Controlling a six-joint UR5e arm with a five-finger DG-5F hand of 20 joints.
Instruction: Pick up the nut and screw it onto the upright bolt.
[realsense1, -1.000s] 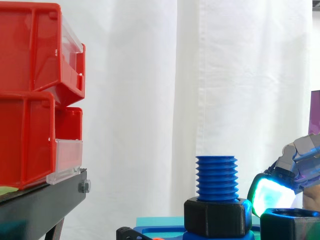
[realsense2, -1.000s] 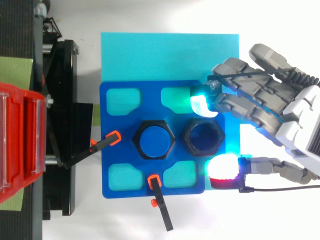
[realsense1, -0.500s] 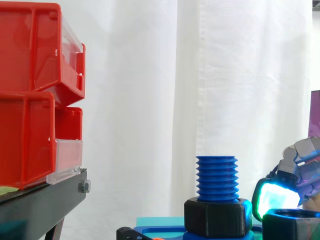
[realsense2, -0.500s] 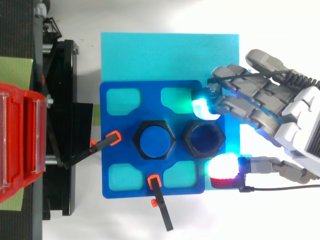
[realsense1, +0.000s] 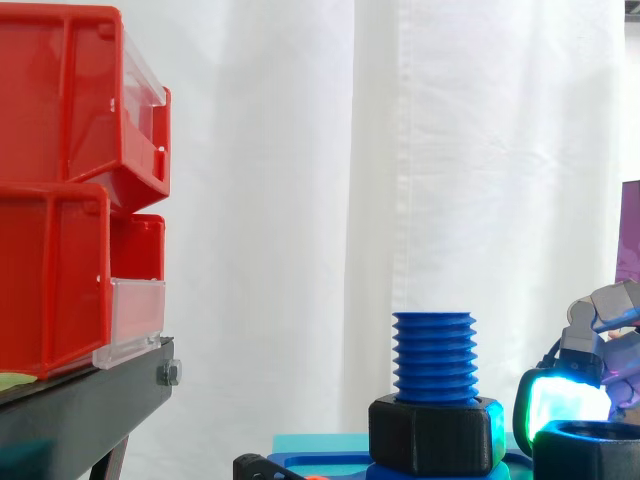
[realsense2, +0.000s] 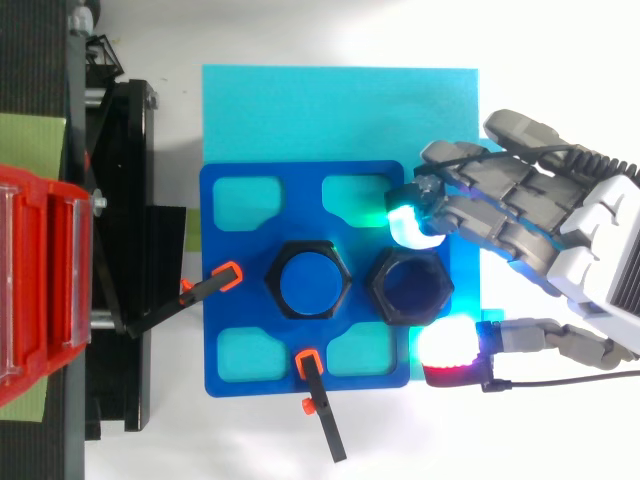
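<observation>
Side view: the hand (realsense1: 590, 330) sits low, one glowing pad (realsense1: 568, 400) just behind the rim of the nut (realsense1: 590, 452), with the bolt (realsense1: 433, 355) beyond its fingertips. Top view: the pad and the thumb (realsense2: 450, 350) stand apart, straddling the nut (realsense2: 408, 285), clamping nothing. Best to close evenly on opposite flats, so the nut lifts level for the thread.
</observation>
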